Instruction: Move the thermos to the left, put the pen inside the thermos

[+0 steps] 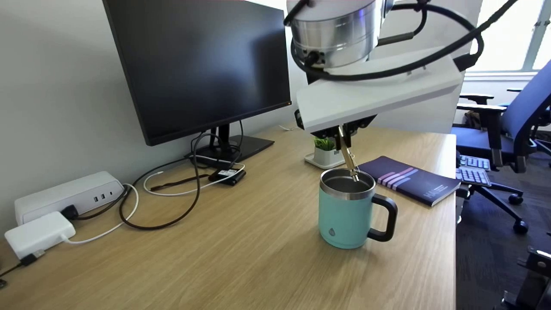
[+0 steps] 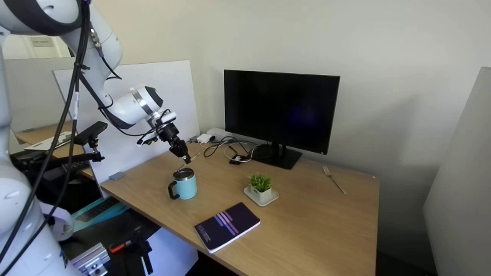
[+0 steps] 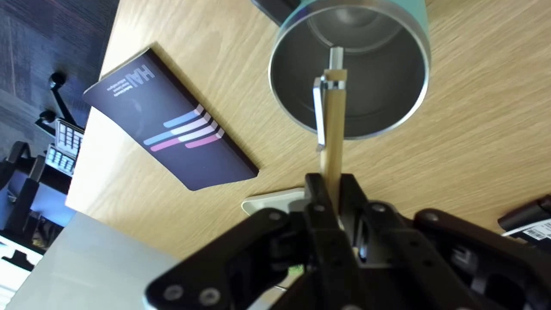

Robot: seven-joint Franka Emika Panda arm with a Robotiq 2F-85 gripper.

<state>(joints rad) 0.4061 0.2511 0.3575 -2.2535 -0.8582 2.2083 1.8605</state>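
The teal thermos (image 1: 344, 221) stands upright on the desk, its dark handle toward the near desk edge in an exterior view. Above it, my gripper (image 3: 330, 183) is shut on the wooden pen (image 3: 334, 116), a fingertip on either side of the shaft. The pen is tilted, and its metal-clip end points down toward the thermos mouth. In the wrist view that end overlaps the steel interior (image 3: 383, 99). Whether the tip sits below the rim or just over it, I cannot tell. The pen's upper part is hidden by the fingers in the wrist view.
A dark notebook (image 2: 228, 226) and a small potted plant (image 2: 261, 186) on a pale dish lie near the thermos. A monitor (image 2: 280, 111), loose cables (image 1: 196, 181) and a white power strip (image 1: 69, 196) line the wall. A fork (image 2: 333, 179) rests farther along.
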